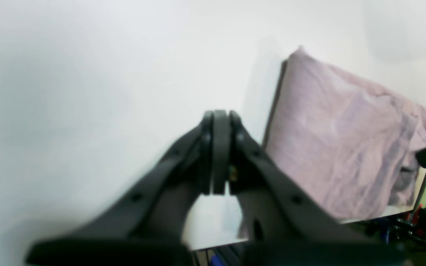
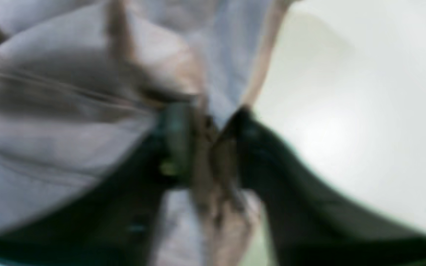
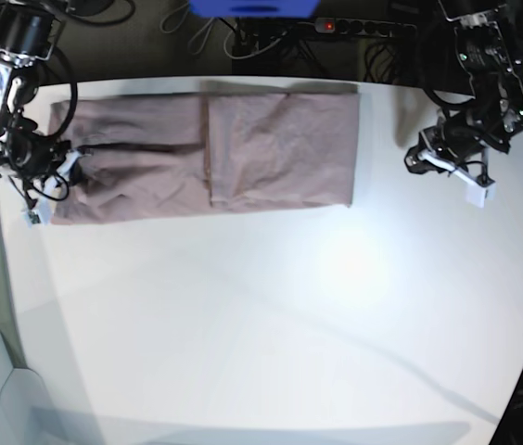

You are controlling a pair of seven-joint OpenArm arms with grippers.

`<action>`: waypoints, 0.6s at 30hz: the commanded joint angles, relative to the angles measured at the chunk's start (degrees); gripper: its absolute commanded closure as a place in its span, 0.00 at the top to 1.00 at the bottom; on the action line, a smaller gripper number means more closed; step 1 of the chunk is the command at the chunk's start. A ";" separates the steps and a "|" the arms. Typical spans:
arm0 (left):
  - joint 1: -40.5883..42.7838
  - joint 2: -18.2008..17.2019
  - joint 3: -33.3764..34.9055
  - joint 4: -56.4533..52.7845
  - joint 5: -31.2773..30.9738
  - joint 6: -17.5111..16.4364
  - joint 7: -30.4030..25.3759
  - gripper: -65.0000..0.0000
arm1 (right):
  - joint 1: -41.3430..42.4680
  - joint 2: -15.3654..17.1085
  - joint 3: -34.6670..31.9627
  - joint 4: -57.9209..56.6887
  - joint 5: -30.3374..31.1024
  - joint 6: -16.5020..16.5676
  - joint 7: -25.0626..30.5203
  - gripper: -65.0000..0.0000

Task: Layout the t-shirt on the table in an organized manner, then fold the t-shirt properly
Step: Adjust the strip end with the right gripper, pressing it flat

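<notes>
Right gripper (image 2: 205, 144): fingers look to be closing around a bunched fold of the t-shirt (image 3: 206, 153), though the wrist view is blurred. In the base view it sits at the shirt's end near the table (image 3: 271, 334) edge. Left gripper (image 1: 219, 155): its 2 fingers pressed together, nothing between them, held over bare white tabletop, well apart from the shirt's other end. The shirt lies as a long band across the far side of the table, 1 layer overlapping near mid-length.

plain dusty mauve t-shirt (image 3: 243, 153), matte white table (image 3: 271, 315), black fingers (image 1: 218, 147)
</notes>
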State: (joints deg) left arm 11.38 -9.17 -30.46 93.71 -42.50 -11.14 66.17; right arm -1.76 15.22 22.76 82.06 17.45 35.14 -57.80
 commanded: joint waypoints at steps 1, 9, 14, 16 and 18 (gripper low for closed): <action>-0.52 -0.55 -0.27 0.75 -0.97 -0.16 -0.37 0.01 | -0.39 0.12 -0.21 -0.26 -0.79 0.07 -2.64 0.06; -0.61 -0.55 -0.09 0.66 -0.62 -0.16 -0.37 0.01 | -0.66 0.12 -0.13 4.93 -0.62 0.07 -2.99 0.00; -0.52 -0.46 0.00 0.66 -0.62 -0.16 -0.37 0.01 | -2.86 -1.73 -0.21 16.36 -0.53 0.07 -3.87 0.00; -0.52 -0.46 0.00 0.66 -0.62 -0.16 -0.37 0.01 | -3.30 -1.99 -0.30 21.02 -0.53 0.07 -6.51 0.00; -0.52 -0.46 0.00 0.66 -0.62 -0.16 -0.37 0.01 | -3.30 -3.58 -0.30 24.97 -0.53 0.07 -8.97 0.00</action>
State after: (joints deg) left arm 11.42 -9.04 -30.28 93.62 -42.26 -11.11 66.17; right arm -5.58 11.25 22.26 106.26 16.08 34.92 -67.92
